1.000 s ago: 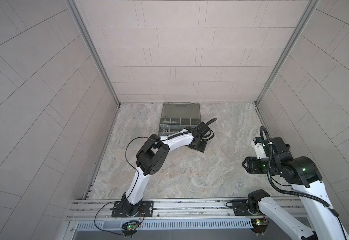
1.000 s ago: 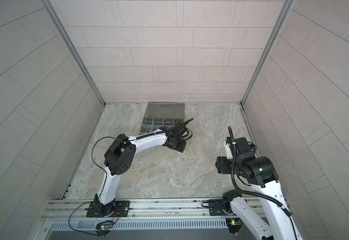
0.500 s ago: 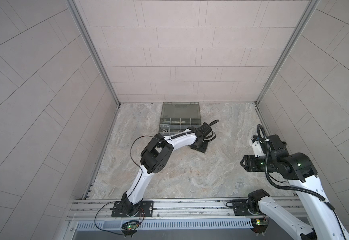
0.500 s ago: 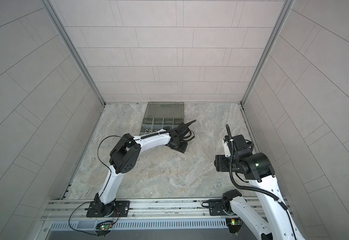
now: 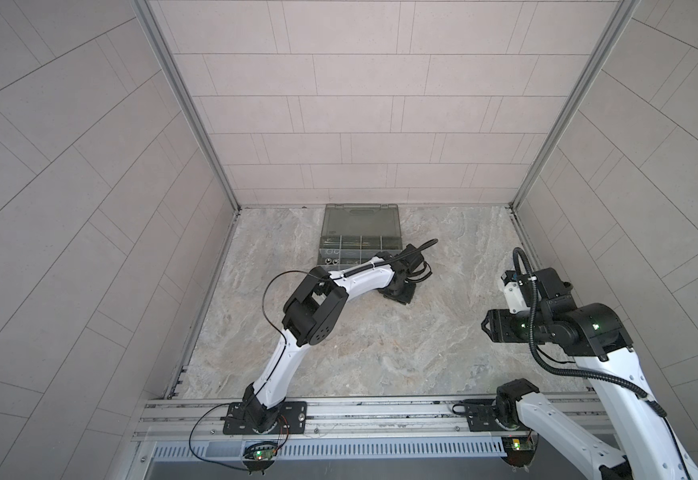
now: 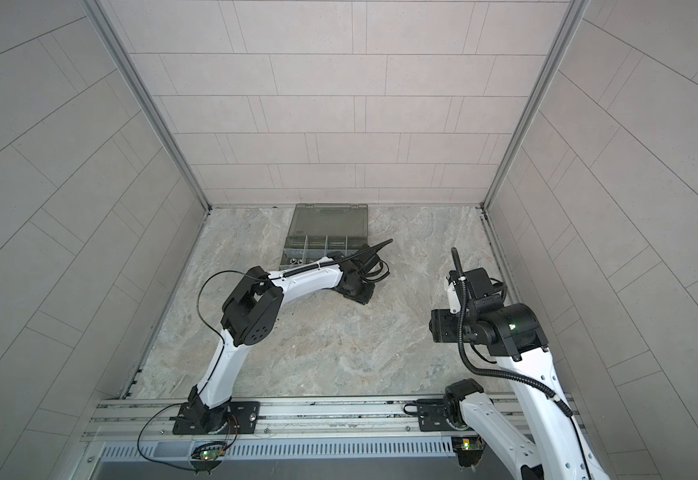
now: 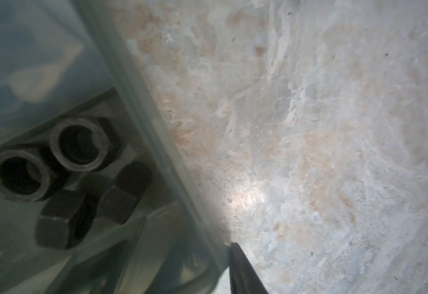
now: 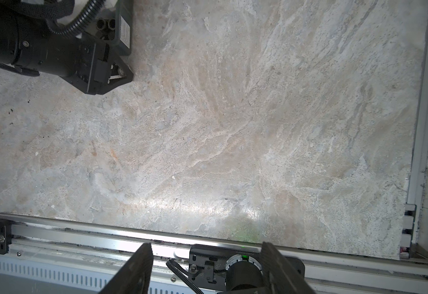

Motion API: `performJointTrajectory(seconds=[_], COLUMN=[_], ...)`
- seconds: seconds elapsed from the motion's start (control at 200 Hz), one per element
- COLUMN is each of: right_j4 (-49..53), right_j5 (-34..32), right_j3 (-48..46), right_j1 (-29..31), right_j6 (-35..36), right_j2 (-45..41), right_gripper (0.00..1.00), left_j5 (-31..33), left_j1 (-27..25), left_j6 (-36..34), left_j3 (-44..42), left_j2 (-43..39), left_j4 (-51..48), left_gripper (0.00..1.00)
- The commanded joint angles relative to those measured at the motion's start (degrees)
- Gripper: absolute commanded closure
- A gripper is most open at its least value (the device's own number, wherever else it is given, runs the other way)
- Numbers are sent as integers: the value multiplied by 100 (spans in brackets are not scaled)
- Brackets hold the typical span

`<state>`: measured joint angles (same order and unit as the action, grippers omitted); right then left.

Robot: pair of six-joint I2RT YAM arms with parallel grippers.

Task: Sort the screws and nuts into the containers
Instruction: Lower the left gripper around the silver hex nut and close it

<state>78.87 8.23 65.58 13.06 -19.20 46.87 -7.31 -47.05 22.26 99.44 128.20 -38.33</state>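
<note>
The containers are the cells of a translucent grey-green organizer case (image 5: 360, 226) (image 6: 326, 226) lying open at the back of the table. Black hex nuts (image 7: 80, 145) lie in one cell, seen through the case wall (image 7: 141, 132). Silver nuts (image 5: 330, 261) sit in the front left cell. No screws show in any view. My left gripper (image 7: 208, 254) is at the case's front right corner (image 5: 397, 291). One fingertip (image 7: 241, 264) touches the wall from outside, and a dim dark shape lies behind the wall. My right gripper (image 8: 206, 252) is open and empty over the front rail.
The marble table (image 5: 380, 353) is closed in by tiled walls on three sides. An aluminium rail (image 5: 380, 411) carrying both arm bases runs along its front edge. The left arm (image 5: 314, 307) reaches diagonally across the table's middle, and the right arm (image 5: 567, 328) stands at the right.
The left arm's elbow has shifted slightly right and forward while its gripper stayed at the case's corner. The right arm has shifted only slightly.
</note>
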Motion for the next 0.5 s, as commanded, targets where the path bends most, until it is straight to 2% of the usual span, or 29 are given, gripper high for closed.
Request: performJointTrajectory(seconds=[0.0,0.13,0.17,0.24,0.305,0.495], right_j4=[152,205,216,225,225,234], right_j5=[-157,-183,-197,-192,-203,-256], right_j3=[36,16,13,22,25,78], right_j1=[-40,-49,-49,-49,-49,-58], right_j6=[73,75,63,63,66,70], right_j2=[-65,-128,-149,-161,-165,-169], right_gripper=[32,31,32,31,31,32], left_j5=[-3,-15,-25,-51,-69,-56], left_j1=[-23,-24,-24,-27,-31,-28], left_j6=[-59,-88,-95,-130,-167,-248], left_j3=[111,170,181,232,303,454], left_j2=[147,193,198,222,252,259], left_j4=[-166,-219,-219,-267,-313,-491], left_gripper=[65,66,71,73,79,80])
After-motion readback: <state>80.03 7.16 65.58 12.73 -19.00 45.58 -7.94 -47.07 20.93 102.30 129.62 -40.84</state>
